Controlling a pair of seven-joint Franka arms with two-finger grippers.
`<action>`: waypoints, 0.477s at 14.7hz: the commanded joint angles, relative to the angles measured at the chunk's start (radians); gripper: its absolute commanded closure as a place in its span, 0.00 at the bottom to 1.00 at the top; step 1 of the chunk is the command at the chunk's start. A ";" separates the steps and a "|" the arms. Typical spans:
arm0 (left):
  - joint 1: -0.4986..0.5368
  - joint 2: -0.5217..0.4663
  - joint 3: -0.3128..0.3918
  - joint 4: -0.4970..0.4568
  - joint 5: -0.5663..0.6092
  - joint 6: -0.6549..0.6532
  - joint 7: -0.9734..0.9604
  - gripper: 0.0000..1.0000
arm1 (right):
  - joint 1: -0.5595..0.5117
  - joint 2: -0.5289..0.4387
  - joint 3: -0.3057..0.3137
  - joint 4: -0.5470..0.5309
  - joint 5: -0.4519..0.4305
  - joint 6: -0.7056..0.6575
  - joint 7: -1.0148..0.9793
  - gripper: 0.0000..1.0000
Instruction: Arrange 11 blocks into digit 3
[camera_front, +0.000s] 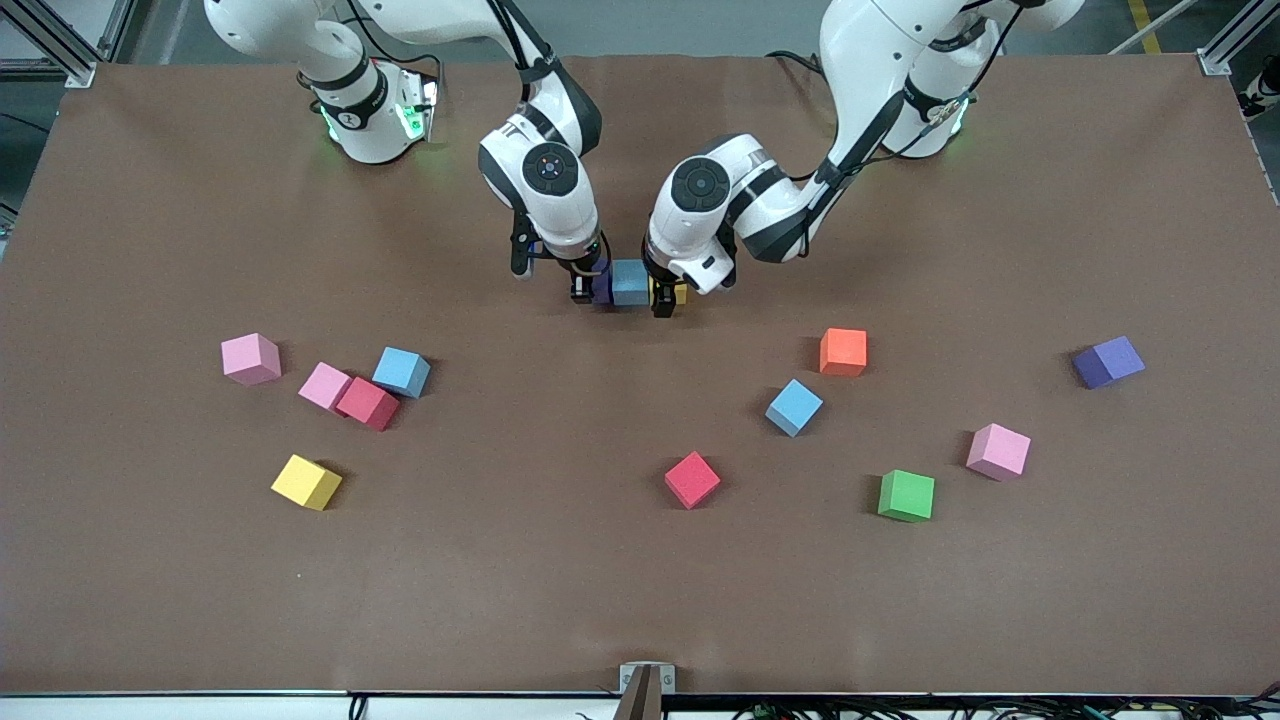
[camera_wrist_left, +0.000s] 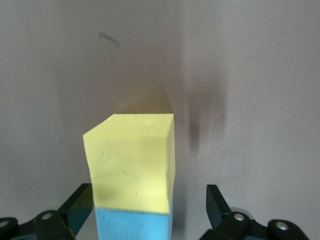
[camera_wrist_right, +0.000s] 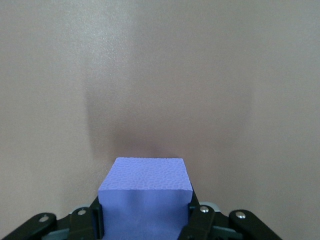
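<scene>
Left gripper (camera_front: 664, 300) stands open around the yellow block (camera_wrist_left: 132, 165); right gripper (camera_front: 588, 288) clamps the purple block (camera_wrist_right: 145, 195) beside the blue block (camera_front: 629, 282). Lifting carelessly could nudge the row askew.

No text, label, brand, number or sign can be read anywhere in these views. The blocks' faces are plain, and the markings on the arms are too small to make out.
</scene>
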 joint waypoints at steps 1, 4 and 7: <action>-0.004 -0.072 -0.003 -0.007 0.019 -0.079 -0.031 0.00 | 0.042 0.067 -0.008 0.026 0.021 0.019 0.020 0.81; 0.004 -0.106 -0.005 0.005 0.019 -0.126 -0.031 0.00 | 0.070 0.075 -0.044 0.033 0.021 0.016 0.032 0.80; 0.013 -0.093 0.011 0.129 0.021 -0.243 -0.016 0.00 | 0.074 0.075 -0.044 0.033 0.021 0.015 0.035 0.78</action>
